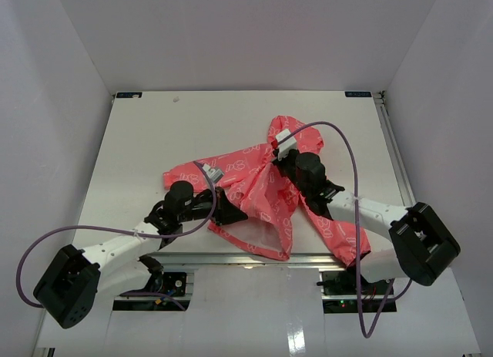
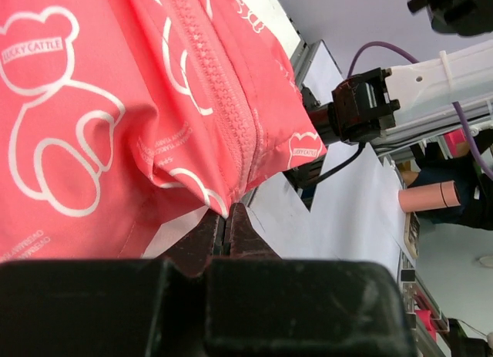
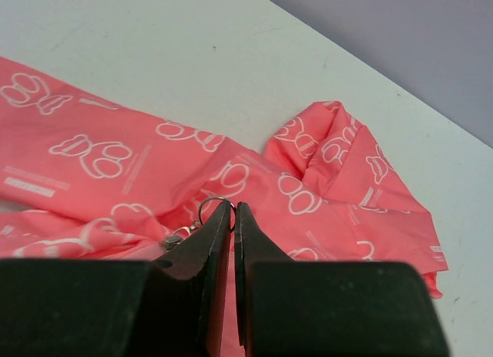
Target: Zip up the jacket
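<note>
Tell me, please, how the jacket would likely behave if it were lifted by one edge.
Probably floppy: the jacket lies crumpled in folds, so it would likely sag from any held point. Likely light, since the fabric looks thin. The zipper may be its stiffest line, as it holds a smoother line than the creased cloth beside it.

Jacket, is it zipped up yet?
Partly, at least. On the jacket, the zipper teeth are joined near the left fingers; the right fingers pinch the pull ring. Zipped to the top? Cannot tell.
</note>
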Controlling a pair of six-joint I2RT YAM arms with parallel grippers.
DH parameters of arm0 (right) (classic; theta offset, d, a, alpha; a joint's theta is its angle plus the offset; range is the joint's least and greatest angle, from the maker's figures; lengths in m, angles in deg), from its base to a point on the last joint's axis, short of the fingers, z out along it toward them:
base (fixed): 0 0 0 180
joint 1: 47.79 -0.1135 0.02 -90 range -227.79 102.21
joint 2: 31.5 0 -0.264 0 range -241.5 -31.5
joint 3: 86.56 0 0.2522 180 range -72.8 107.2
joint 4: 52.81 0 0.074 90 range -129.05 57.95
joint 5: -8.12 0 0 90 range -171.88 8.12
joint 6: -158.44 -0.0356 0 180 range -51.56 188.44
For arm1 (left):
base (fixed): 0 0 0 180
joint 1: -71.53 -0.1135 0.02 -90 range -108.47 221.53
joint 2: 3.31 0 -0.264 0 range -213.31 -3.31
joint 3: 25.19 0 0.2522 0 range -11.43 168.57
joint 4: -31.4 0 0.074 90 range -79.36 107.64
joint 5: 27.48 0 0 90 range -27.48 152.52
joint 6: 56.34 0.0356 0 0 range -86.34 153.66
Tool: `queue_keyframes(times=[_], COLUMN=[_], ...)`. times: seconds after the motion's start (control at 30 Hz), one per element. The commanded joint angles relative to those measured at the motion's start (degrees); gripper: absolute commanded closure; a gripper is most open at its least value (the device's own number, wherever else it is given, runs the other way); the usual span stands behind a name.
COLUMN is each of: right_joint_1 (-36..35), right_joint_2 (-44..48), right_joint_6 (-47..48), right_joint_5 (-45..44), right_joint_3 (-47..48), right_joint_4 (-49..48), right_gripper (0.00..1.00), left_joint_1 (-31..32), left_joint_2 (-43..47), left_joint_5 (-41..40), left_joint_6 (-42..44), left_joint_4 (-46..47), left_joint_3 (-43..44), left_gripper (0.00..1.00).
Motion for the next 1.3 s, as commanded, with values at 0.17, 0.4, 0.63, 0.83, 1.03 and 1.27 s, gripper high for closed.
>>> queue_keyframes(times=[0.17, 0.4, 0.63, 0.83, 1.03, 1.27], right_joint_1=[12.5, 21.8, 27.3, 29.5, 29.4, 27.9], right_joint_2=[-10.9, -21.8, -29.9, -35.8, -37.5, -41.7], right_joint_6=[0.1, -2.1, -1.7, 0.2, -1.1, -3.9], right_joint_5=[2.1, 5.2, 8.3, 11.6, 25.1, 35.6], right_joint_3=[10.4, 22.6, 35.8, 49.0, 53.2, 55.7], right_joint_4=[-11.2, -11.7, -9.6, -4.3, -3.0, -2.6], right_gripper=[0.92, 0.92, 0.92, 0.92, 0.92, 0.91], left_joint_1=[0.4, 0.4, 0.4, 0.5, 0.4, 0.9], left_joint_2=[5.9, 11.7, 20.5, 24.0, 18.9, 15.5], left_joint_5=[-5.0, -10.5, -18.3, -21.4, -16.0, -10.3], left_joint_6=[1.0, 2.2, 2.0, 1.2, -0.4, -1.2], left_joint_4=[-4.4, -9.6, -14.9, -16.4, -10.3, -4.2], left_joint_3=[-4.3, -4.5, -3.7, -4.5, -6.7, -9.1], left_gripper=[1.00, 1.00, 1.00, 1.00, 0.86, 0.68])
